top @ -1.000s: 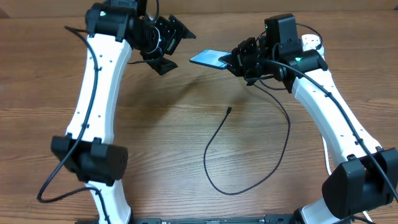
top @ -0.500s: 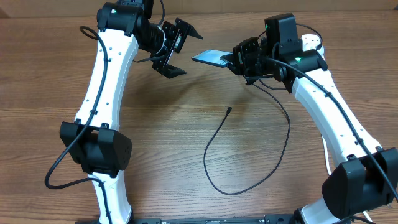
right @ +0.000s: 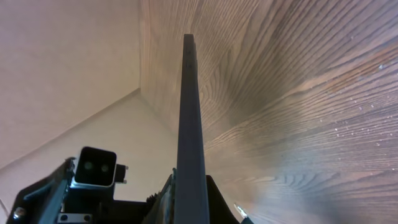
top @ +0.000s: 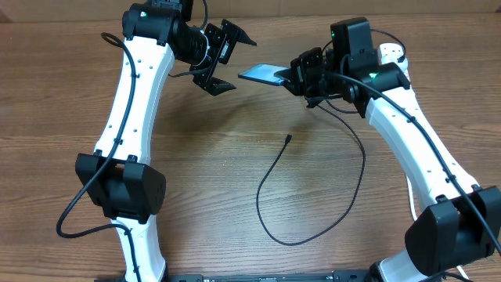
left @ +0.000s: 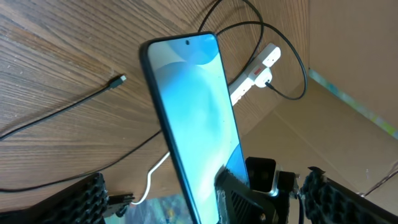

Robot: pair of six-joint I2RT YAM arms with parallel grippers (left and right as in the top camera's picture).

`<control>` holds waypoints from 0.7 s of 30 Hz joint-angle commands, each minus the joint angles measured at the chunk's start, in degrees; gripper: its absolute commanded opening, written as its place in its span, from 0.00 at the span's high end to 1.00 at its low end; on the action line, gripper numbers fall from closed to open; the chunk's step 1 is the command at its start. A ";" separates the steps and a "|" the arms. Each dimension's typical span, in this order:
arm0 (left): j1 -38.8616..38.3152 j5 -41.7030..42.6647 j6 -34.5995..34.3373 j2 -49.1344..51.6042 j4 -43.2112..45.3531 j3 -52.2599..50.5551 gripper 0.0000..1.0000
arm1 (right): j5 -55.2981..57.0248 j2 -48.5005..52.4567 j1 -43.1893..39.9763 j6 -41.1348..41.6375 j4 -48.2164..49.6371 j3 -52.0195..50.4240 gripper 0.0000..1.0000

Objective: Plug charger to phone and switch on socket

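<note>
Right gripper (top: 301, 74) is clamped on one end of the slim smartphone with the light-blue lit screen (top: 262, 74), holding it raised above the brown wood-grain table (top: 196, 164); the right wrist view shows the phone edge-on between the fingers. Left gripper (top: 223, 59) has its jaws spread wide and empty, just beside the phone's free end, not touching it. The long thin black charger cable (top: 365, 160) lies in a loose loop on the table, its small plug tip (top: 289, 139) free, well apart from the phone. The white oblong extension socket with red markings (left: 258, 68) sits at the far edge behind the right arm. The cable's other end seems to reach it, but the seating is unclear.
</note>
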 commanded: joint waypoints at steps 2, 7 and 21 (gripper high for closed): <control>-0.37 1.05 4.37 0.50 -0.07 0.00 0.05 | -1.75 -0.28 0.50 -1.14 0.96 1.22 0.96; -0.37 1.05 5.64 0.50 -1.31 0.00 0.02 | -2.10 -0.28 0.50 -2.89 1.03 1.25 0.96; -0.37 2.56 3.98 0.50 -1.49 0.00 0.02 | -3.58 -0.28 0.50 -3.82 1.09 1.25 0.96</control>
